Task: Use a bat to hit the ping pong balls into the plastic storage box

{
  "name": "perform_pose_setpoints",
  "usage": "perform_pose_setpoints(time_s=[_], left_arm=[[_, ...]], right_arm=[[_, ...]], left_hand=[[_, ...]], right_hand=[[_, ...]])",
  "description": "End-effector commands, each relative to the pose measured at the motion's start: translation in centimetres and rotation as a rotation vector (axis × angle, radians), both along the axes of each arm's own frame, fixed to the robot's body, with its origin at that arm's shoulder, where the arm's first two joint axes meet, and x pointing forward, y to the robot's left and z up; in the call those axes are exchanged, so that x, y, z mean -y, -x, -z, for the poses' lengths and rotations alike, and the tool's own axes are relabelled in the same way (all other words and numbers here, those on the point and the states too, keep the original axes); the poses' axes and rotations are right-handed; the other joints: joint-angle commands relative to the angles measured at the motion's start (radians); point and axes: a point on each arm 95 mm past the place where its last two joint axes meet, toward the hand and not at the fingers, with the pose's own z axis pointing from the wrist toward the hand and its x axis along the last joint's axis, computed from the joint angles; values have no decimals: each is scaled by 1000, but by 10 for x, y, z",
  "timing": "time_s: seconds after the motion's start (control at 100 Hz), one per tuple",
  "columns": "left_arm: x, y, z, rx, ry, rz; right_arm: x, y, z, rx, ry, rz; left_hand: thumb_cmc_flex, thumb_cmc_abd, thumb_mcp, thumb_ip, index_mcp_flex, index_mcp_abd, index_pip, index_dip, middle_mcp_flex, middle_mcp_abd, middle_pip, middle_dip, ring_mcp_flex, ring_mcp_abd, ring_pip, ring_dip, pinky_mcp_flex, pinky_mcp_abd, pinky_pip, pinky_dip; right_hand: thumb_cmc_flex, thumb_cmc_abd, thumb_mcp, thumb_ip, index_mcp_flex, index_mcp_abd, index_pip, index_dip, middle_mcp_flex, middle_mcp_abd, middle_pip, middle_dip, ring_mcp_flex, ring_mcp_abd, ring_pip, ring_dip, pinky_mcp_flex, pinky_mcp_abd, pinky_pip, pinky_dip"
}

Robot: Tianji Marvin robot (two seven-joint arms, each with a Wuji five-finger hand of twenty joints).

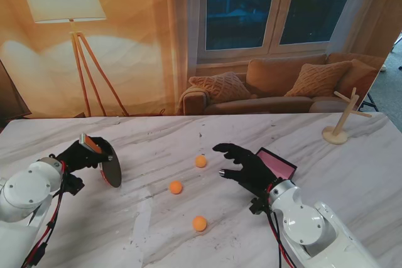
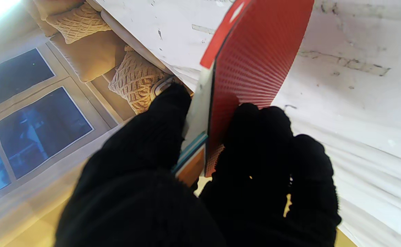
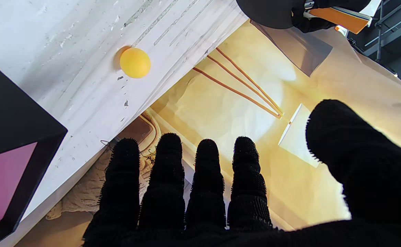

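The left hand (image 1: pixel 80 152) has its black-gloved fingers (image 2: pixel 272 137) wrapped around the handle of the bat (image 1: pixel 110 164), thumb on one face and the rest on the red pimpled face; in the stand view the blade shows its dark side, edge-down toward the marble table (image 1: pixel 157 230) at the left of the frame. The right hand (image 1: pixel 246 166) holds nothing, its fingers (image 3: pixel 204 171) straight and spread side by side with the thumb set apart, hovering right of centre. Just behind it, at centre right, sits the plastic storage box (image 1: pixel 278 164), black-walled with a pink inside. Three orange ping pong balls lie between the hands: one (image 1: pixel 200 161) in the middle of the frame, a second (image 1: pixel 176 187) lower and left, a third (image 1: pixel 199 223) lowest. A wooden stand (image 1: pixel 342 123) occupies the upper right.
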Motion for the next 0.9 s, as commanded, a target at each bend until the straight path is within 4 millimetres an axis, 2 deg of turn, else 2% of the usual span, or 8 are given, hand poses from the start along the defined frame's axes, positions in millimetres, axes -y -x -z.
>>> perform_pose_setpoints(time_s=[0.0, 0.16, 0.41, 0.44, 0.47, 0.58, 0.87, 0.89], left_arm=[[4, 1, -4, -10, 15, 23], [6, 1, -10, -34, 30, 49], [13, 3, -15, -68, 42, 92], [15, 3, -16, -70, 44, 97], [16, 3, -16, -71, 45, 101], [22, 4, -18, -62, 47, 115], [43, 3, -23, 5, 116, 118], [44, 3, -23, 10, 121, 117]], right_arm=[[-1, 1, 2, -10, 1, -6], [-1, 1, 2, -11, 0, -6], [-1, 1, 2, -12, -3, -7], [-1, 1, 2, -12, -2, -7], [-1, 1, 2, -12, -3, -7], [-1, 1, 2, -12, -4, -7], [3, -1, -2, 1, 6, -3], [3, -1, -2, 3, 7, -3]], left_hand=[[51, 110, 37, -21, 47, 69, 5, 9, 24, -46, 105, 18, 44, 88, 58, 27, 1, -33, 50, 63], [25, 129, -1, -12, 74, 87, 1, 0, 50, -38, 200, -36, 117, 87, 151, 61, 74, -4, 98, 143], [-9, 140, -22, -8, 115, 112, 36, -3, 134, -28, 287, -33, 253, 74, 263, 59, 226, 33, 190, 182], [-23, 144, -15, -5, 122, 114, 45, -4, 146, -21, 298, -36, 270, 70, 281, 46, 249, 36, 207, 178], [-32, 148, -10, -4, 129, 119, 52, -3, 161, -45, 313, -36, 290, 66, 297, 36, 272, 39, 221, 173], [-70, 158, 14, -2, 153, 125, 73, 7, 196, -52, 345, -44, 342, 50, 339, 0, 340, 45, 269, 136], [-106, 161, 45, 5, 169, 121, 110, 30, 231, -66, 378, -41, 395, 27, 375, -17, 407, 43, 315, 99], [-120, 157, 68, 2, 171, 121, 115, 31, 234, -67, 382, -43, 398, 26, 382, -27, 410, 42, 326, 79]], right_hand=[[-36, 27, -25, 44, 15, -1, 8, 5, -10, -9, 2, 9, -33, -7, 12, 10, -6, -47, 8, 13], [-36, 27, -26, 44, 16, -1, 8, 5, -8, -7, 2, 9, -32, -9, 12, 10, -6, -47, 8, 13], [-37, 29, -27, 45, 17, -3, 8, 5, -4, -6, 2, 10, -30, -7, 13, 11, -3, -46, 9, 14], [-37, 29, -27, 45, 18, -2, 8, 5, -4, -6, 2, 10, -28, -6, 13, 11, -4, -46, 9, 14], [-36, 28, -26, 45, 20, 1, 9, 5, -4, -5, 2, 10, -26, -6, 14, 12, -3, -46, 9, 14], [-36, 28, -27, 45, 23, 2, 10, 6, 25, 1, 19, 17, -13, -4, 23, 16, 4, -41, 16, 17], [-35, 25, -28, 45, 38, 5, 15, 6, 26, 4, 30, 27, 20, 2, 53, 41, 21, -14, 83, 55], [-35, 25, -28, 45, 41, 6, 16, 6, 28, 4, 33, 35, 22, 4, 57, 46, 18, -12, 97, 64]])
